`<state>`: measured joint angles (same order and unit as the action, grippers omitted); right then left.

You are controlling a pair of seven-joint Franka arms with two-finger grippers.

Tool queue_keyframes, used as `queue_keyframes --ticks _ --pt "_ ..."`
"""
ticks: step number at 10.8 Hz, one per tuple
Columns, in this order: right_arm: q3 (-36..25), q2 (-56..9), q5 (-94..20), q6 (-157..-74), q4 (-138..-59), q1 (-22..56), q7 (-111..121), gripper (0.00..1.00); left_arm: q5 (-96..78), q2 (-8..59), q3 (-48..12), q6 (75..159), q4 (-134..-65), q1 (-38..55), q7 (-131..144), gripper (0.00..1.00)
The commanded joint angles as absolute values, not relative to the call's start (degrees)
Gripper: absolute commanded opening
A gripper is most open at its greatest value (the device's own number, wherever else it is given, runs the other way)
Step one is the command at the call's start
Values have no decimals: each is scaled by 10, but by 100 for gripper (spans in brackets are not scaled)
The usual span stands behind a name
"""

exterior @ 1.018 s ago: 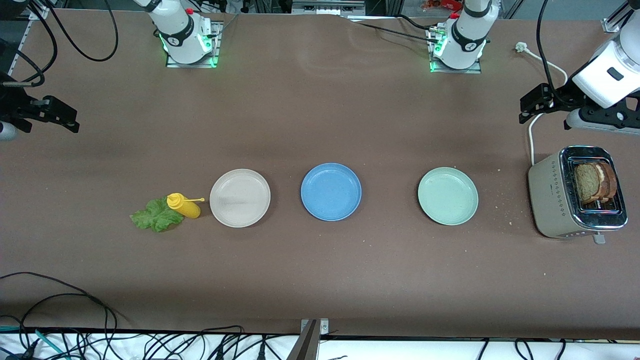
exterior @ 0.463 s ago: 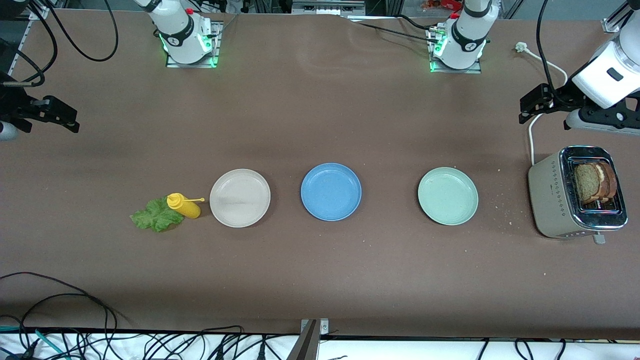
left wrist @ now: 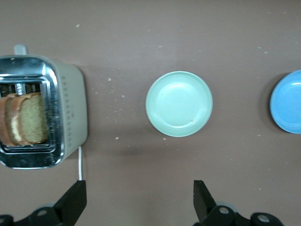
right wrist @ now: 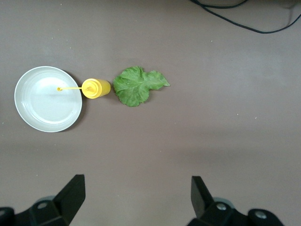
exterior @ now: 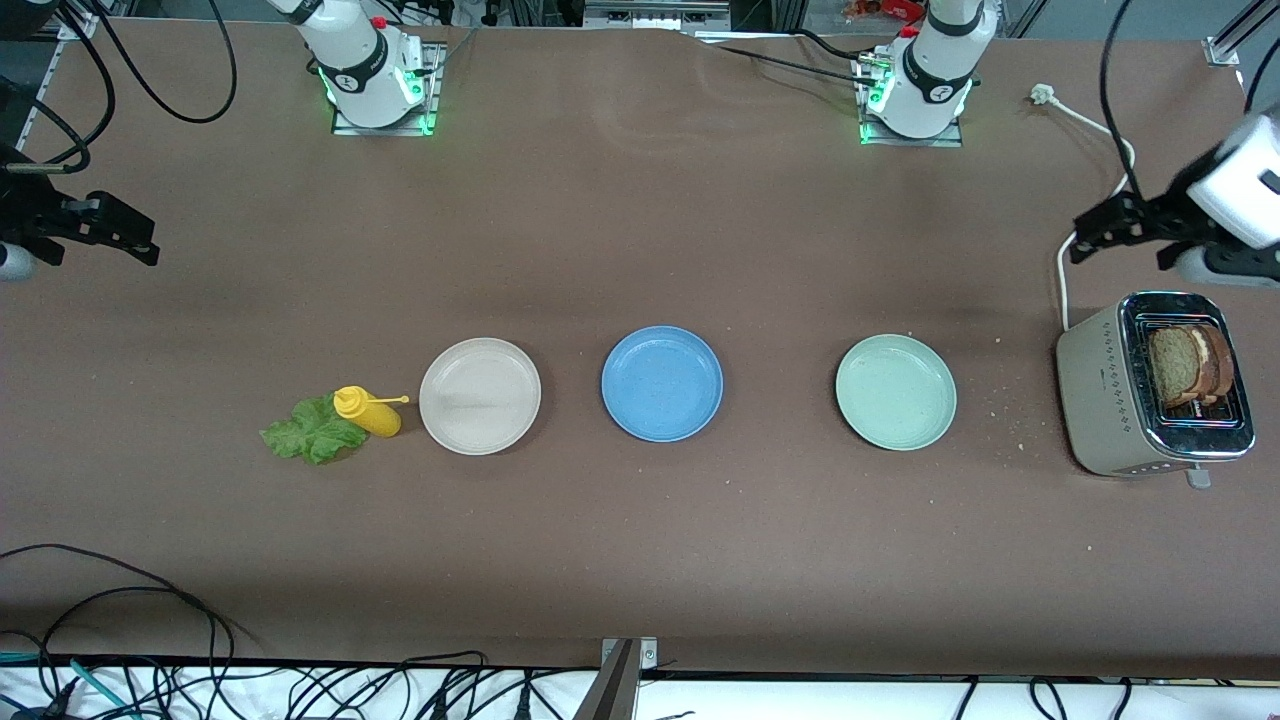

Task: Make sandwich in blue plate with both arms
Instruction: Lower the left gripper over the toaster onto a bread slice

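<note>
The blue plate (exterior: 662,384) lies bare at the table's middle and shows at the edge of the left wrist view (left wrist: 288,101). Two brown bread slices (exterior: 1188,365) stand in the toaster (exterior: 1095,390) at the left arm's end; they also show in the left wrist view (left wrist: 23,117). A green lettuce leaf (exterior: 312,430) lies flat toward the right arm's end (right wrist: 137,85). My left gripper (exterior: 1085,235) hangs open and holds nothing, above the table beside the toaster (left wrist: 139,188). My right gripper (exterior: 140,245) waits open and holds nothing, high over its end of the table (right wrist: 137,183).
A beige plate (exterior: 480,396) and a pale green plate (exterior: 896,392) flank the blue one. A yellow squeeze bottle (exterior: 368,411) lies between the lettuce and the beige plate. The toaster's white cable (exterior: 1085,120) runs toward the left arm's base. Black cables hang along the front edge.
The left gripper has shifted toward its end of the table, closer to the toaster. The right arm and everything on the table stay as they were.
</note>
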<state>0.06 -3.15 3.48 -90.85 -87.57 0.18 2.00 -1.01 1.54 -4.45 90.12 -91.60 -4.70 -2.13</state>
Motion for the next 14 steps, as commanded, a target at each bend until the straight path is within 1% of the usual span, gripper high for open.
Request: queue_keyframes --ticks 1,5,7,10,11,14 --pt "1 -31 35 -899 -865 4 13 100 -1 75 -49 916 -879 -128 -120 100" --pt "1 -31 31 -899 -865 4 13 100 -4 152 -49 1023 -870 -215 -222 100" --pt "1 -30 26 -898 -865 4 13 100 0 196 -48 1063 -871 -221 -241 100" --pt "1 -30 19 -898 -865 4 14 100 7 226 -47 1063 -874 -229 -237 100" --pt "0 -30 18 -897 -865 4 14 100 36 230 -47 1063 -878 -235 -238 100" --pt "0 -29 15 -897 -865 4 14 100 41 238 -47 1062 -889 -236 -235 100"
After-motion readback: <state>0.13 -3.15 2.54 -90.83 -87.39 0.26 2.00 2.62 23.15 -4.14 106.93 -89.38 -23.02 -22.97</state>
